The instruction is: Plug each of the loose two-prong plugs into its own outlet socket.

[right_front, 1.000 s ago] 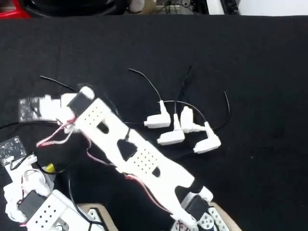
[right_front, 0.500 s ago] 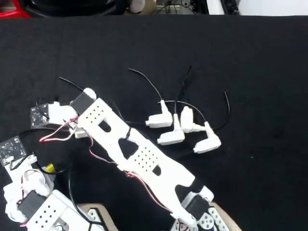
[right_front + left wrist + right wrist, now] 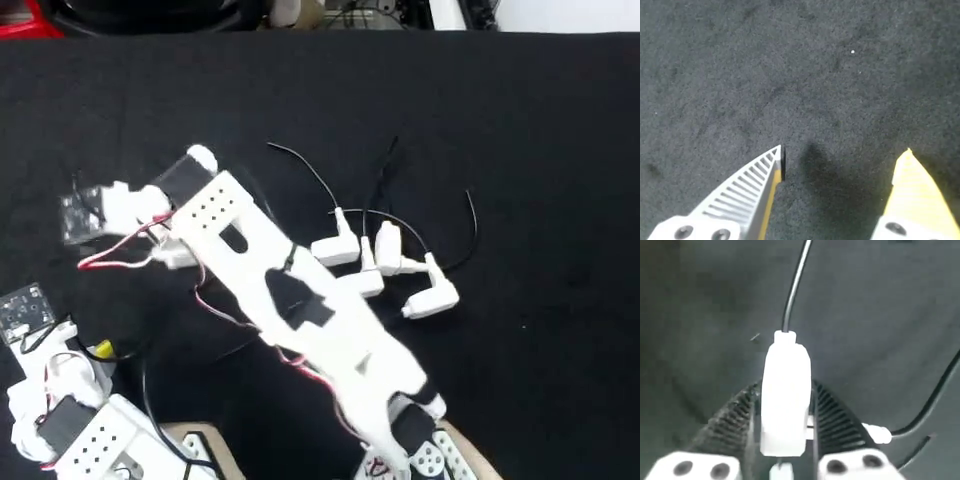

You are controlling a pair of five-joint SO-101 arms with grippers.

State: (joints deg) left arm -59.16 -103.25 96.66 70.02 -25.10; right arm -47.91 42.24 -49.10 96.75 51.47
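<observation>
In the right wrist view my right gripper (image 3: 785,390) is shut on a white two-prong plug (image 3: 785,410), whose black cord (image 3: 795,285) runs away over the black cloth. From the high view that arm stretches across the table, its gripper (image 3: 112,208) at the far left. Several loose white plugs (image 3: 430,297) with thin black cords lie in a cluster mid-table, one partly under the arm's forearm (image 3: 290,300). My left gripper (image 3: 842,152) hangs open over bare cloth, with nothing between its fingers. No outlet socket can be made out.
The left arm (image 3: 70,420) is folded at the front left corner. Another cord end (image 3: 875,432) lies close beside the right gripper. Black cloth (image 3: 520,130) covers the whole table, with open room at the back and right.
The right arm has swung toward the middle of the table with the plug held. Its forearm now covers part of the plug cluster. The left arm has kept still.
</observation>
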